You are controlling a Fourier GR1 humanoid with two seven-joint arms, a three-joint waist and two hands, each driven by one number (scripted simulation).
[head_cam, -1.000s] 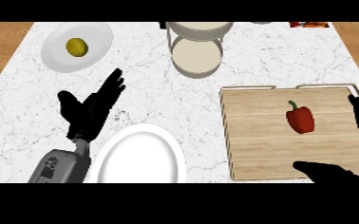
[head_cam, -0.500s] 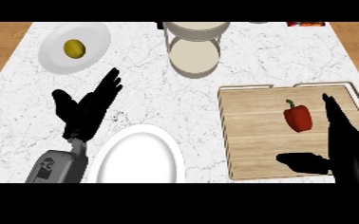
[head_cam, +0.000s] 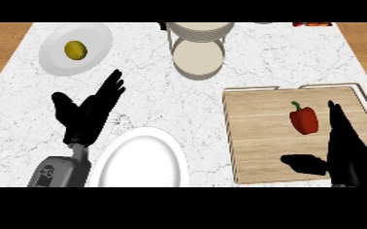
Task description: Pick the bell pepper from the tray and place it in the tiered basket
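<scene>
Right robot hand (head_cam: 344, 150) has advanced beside the bell pepper (head_cam: 305, 120), spread open and empty; left robot hand (head_cam: 82, 119) open

Bright, even light across the whole counter (head_cam: 186, 102).
The left hand (head_cam: 84, 116) and the right hand (head_cam: 345, 148) show as flat black shapes with hardly any shading. The plate (head_cam: 140, 162) just right of the left hand is an even white. No shadows are visible beside either hand.

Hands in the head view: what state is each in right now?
Left hand: open, holding nothing.
Right hand: open, holding nothing, beside the red bell pepper.
</scene>
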